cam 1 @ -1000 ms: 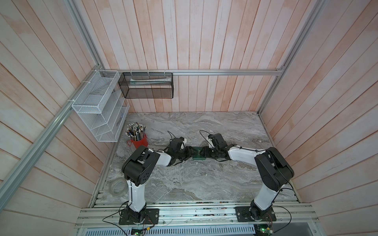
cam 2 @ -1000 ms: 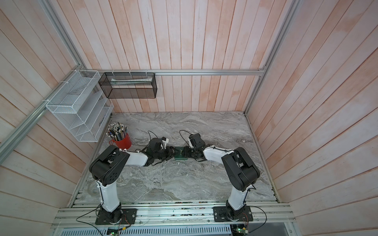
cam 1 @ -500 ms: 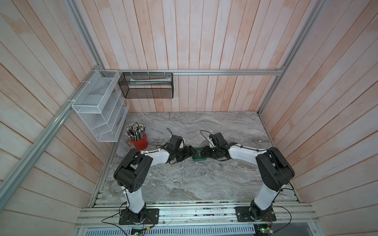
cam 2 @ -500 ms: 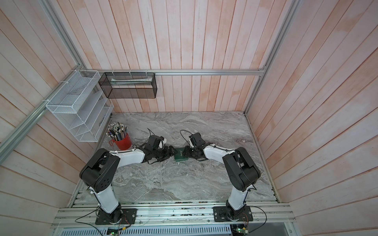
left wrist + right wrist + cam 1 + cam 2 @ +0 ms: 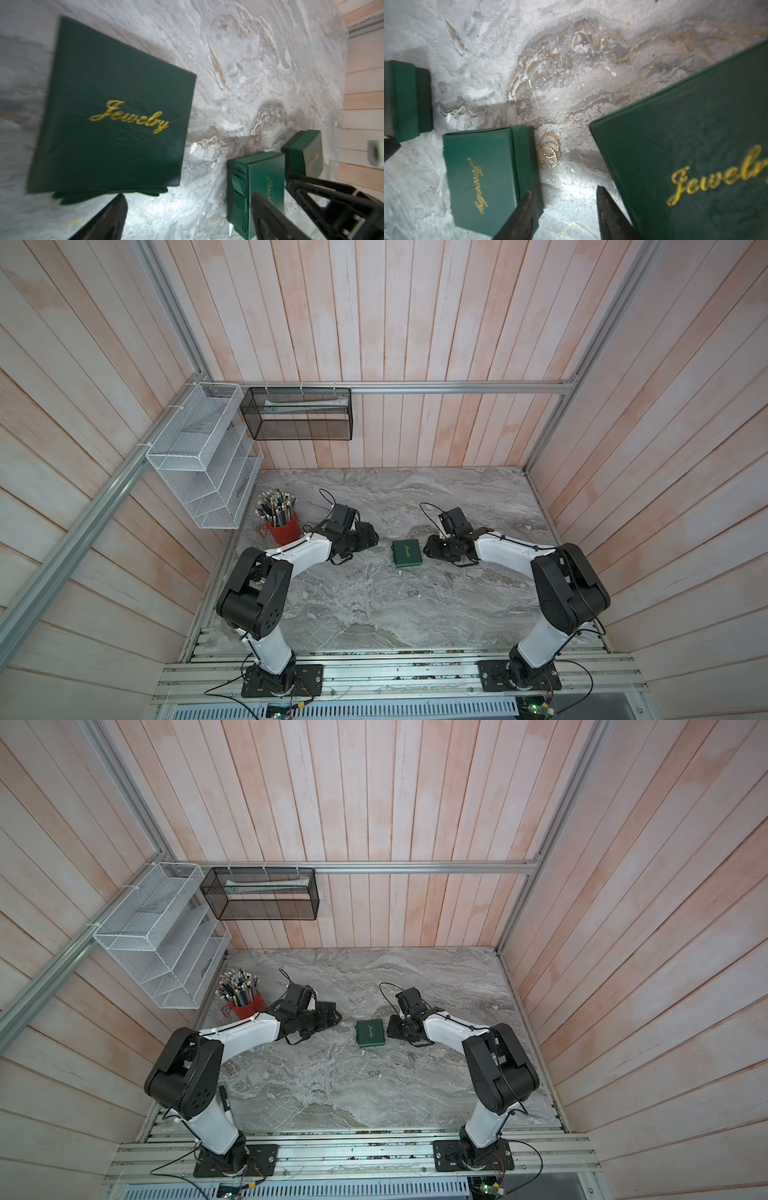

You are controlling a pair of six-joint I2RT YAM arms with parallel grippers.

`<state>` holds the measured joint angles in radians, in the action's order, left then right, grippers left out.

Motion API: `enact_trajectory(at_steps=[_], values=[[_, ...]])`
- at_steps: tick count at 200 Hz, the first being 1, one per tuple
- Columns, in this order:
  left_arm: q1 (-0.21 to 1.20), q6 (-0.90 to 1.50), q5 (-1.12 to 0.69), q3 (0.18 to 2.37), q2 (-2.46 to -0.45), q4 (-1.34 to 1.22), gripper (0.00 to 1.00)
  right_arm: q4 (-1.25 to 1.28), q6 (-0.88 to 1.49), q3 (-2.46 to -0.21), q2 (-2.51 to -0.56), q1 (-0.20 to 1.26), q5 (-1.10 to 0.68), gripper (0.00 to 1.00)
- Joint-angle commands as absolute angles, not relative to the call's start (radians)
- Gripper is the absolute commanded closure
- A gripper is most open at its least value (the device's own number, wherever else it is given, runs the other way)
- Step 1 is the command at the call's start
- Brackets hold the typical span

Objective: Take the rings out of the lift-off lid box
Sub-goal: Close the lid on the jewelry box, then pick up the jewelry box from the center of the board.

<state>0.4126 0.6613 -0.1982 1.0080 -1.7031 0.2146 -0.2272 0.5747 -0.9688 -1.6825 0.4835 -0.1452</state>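
The green lift-off lid box [image 5: 406, 552] [image 5: 370, 1032] lies on the marble between my two grippers, its lid with gold "Jewelry" script facing up. It is the middle box in the left wrist view [image 5: 112, 116] and the right wrist view [image 5: 685, 155]. A little cluster of thin gold rings [image 5: 549, 150] lies on the bare marble, outside any box, beside the middle box. My left gripper [image 5: 375, 540] [image 5: 188, 195] stands wide open just left of the middle box, empty. My right gripper [image 5: 427, 549] [image 5: 566, 188] is open over bare table, short of the rings.
Two other closed green boxes [image 5: 264, 176] [image 5: 305, 149] show in both wrist views. A small white scrap [image 5: 400, 572] lies in front of the middle box. A red cup of pencils [image 5: 282, 526] stands back left; a white wire rack [image 5: 199, 456] and a black mesh basket [image 5: 297, 414] hang on the walls.
My left gripper has opened wide, let go of the middle box and drawn back to the left. The right gripper has moved a little to the right. The box stays in place.
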Motion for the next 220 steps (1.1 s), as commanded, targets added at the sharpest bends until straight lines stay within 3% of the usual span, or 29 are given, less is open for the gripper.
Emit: enact_trajectory(at_steps=[1,26,49,128,220], values=[[0.402,0.605,-0.072,1.041,-1.672,0.295,0.02,-0.167,0.552,-0.947,-1.610,0.485,-0.177,0.44],[0.386,0.583,-0.007,1.078,-1.693,0.340,0.00,-0.110,0.548,-0.914,-1.554,0.485,-0.187,0.33],[0.374,0.558,0.031,1.133,-1.740,0.384,0.00,-0.095,0.541,-0.897,-1.524,0.485,-0.195,0.28],[0.362,0.497,0.123,1.265,-1.894,0.396,0.00,-0.030,0.516,-0.837,-1.456,0.485,-0.257,0.25],[0.417,0.418,0.134,1.242,-1.888,0.314,0.00,-0.017,0.528,-0.805,-1.474,0.485,-0.276,0.25]])
